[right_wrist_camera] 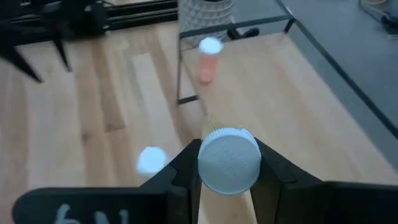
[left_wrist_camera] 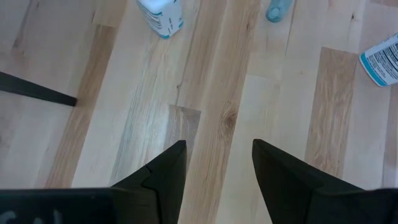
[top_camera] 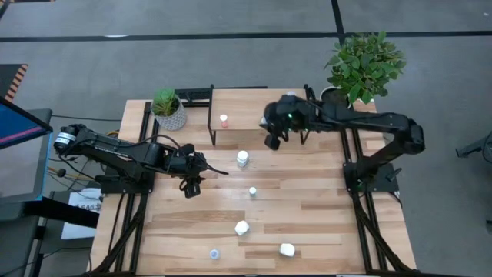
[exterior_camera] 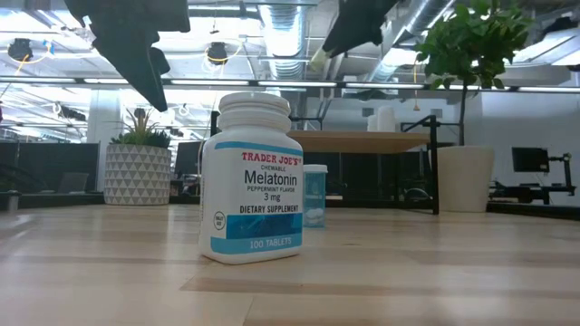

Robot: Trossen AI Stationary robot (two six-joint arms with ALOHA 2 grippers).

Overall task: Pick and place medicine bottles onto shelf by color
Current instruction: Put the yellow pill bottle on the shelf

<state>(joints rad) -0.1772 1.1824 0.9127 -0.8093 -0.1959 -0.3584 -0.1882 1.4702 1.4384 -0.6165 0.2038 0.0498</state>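
The light-wood shelf stands at the table's far middle, with an orange bottle upright on it. My right gripper hangs over the shelf's near edge, shut on a yellowish bottle with a white cap. My left gripper is open and empty above the table, left of centre. A white bottle, a small bottle, a second white bottle, a third and a small pale-blue one rest on the tabletop. My right gripper pinches the yellowish bottle between its two fingers, on opposite sides at its cap. The fingers come from above at a slant. The bottle is tilted with its cap towards the wrist camera; in the low view the gripper is well above the shelf top.
A patterned white plant pot stands by the shelf's left end, and a large potted plant stands at the far right corner. In the low view a Melatonin bottle stands close to the camera with a pale-blue bottle behind it.
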